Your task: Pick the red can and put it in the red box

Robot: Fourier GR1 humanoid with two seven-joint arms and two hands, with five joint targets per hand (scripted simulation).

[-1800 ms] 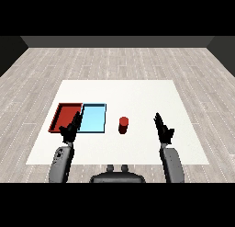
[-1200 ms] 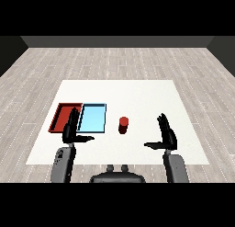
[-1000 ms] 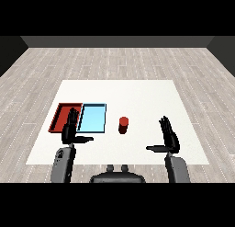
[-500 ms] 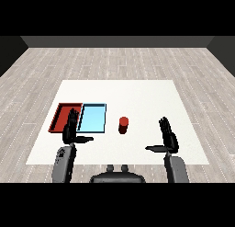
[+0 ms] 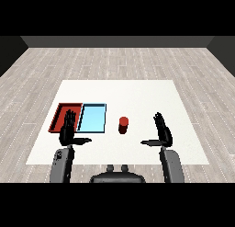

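A small red can [image 5: 123, 125] stands upright on the white table [image 5: 137, 95], just right of the light blue tray [image 5: 92, 118]. The red tray [image 5: 62, 115] lies at the left, touching the blue one. My right hand [image 5: 161, 131] is raised to the right of the can, apart from it, fingers straight and thumb pointing left toward it. My left hand [image 5: 69, 129] hovers over the front edge of the two trays, fingers straight, thumb out to the right. Neither hand holds anything.
Both trays look bare inside. The table's right half and back carry nothing else. Grey plank floor surrounds the table.
My right hand has turned so its palm faces left, with the thumb out toward the can, and has drifted slightly left. The left hand has turned too, its thumb now out to the right. The can has not moved.
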